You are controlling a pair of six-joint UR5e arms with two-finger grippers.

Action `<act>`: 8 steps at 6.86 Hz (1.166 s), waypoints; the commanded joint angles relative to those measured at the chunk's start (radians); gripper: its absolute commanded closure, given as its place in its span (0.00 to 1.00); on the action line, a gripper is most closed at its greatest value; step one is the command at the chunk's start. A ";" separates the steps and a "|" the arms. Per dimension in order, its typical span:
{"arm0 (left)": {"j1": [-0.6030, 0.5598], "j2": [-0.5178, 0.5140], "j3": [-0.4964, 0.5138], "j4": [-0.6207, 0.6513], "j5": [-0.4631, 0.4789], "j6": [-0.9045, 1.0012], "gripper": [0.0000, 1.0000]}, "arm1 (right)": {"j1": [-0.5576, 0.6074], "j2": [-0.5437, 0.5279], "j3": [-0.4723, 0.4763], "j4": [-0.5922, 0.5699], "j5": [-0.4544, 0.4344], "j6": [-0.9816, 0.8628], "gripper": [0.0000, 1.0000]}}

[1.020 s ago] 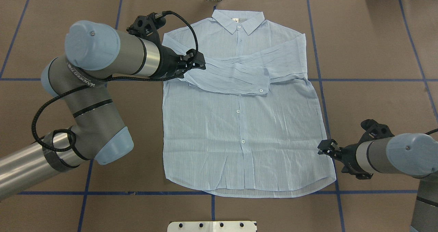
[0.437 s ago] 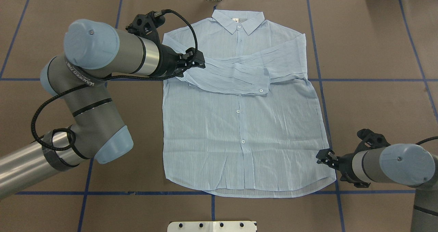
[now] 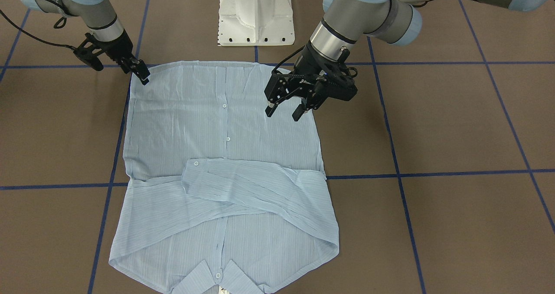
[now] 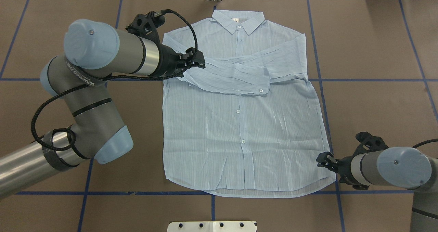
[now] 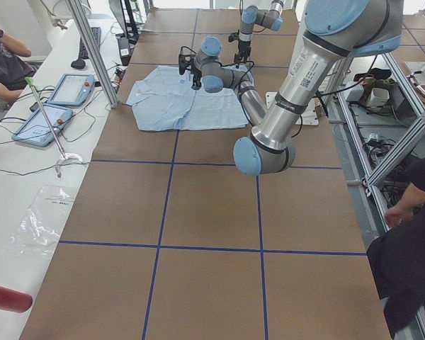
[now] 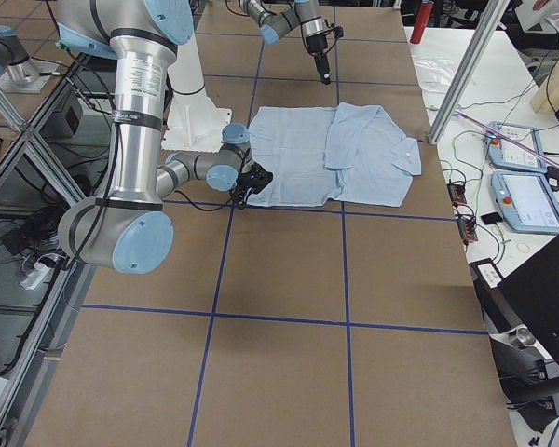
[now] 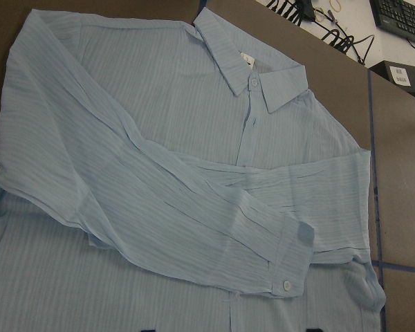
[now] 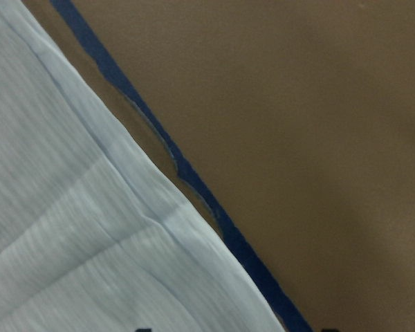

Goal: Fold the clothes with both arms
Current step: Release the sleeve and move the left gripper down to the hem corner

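Currently, pale-blue striped shirt (image 4: 239, 129) lies flat, sleeves crossed.
Probably soft, light; pinch hem corner at 4 o'clock. Left gripper (image 3: 284, 114), right gripper (image 4: 321, 158): jaws parted, empty.

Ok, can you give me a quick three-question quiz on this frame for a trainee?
1. True or false: both sleeves are folded across the chest of the shirt.
2. Which part of the shirt is the right gripper closest to? A) the collar B) a bottom hem corner C) a cuff
3. Fill in the blank: the left gripper has its jaws ____ and is holding nothing.

Key
1. True
2. B, the hem corner on the robot's right
3. open
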 commanded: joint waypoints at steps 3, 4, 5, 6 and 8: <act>0.000 0.000 0.002 0.000 0.001 0.000 0.22 | -0.014 0.000 -0.004 -0.001 0.000 0.000 0.38; 0.000 0.000 0.002 0.000 0.001 -0.002 0.22 | -0.021 0.000 -0.004 0.000 0.001 0.000 0.39; 0.000 0.000 0.002 0.000 0.001 -0.002 0.22 | -0.021 -0.002 -0.004 -0.001 0.001 0.000 0.55; 0.000 0.000 0.000 0.000 0.001 -0.003 0.22 | -0.021 -0.006 -0.003 0.000 0.001 0.000 0.86; 0.000 0.000 0.000 0.000 0.001 -0.005 0.22 | -0.016 -0.009 0.003 0.000 0.001 -0.006 1.00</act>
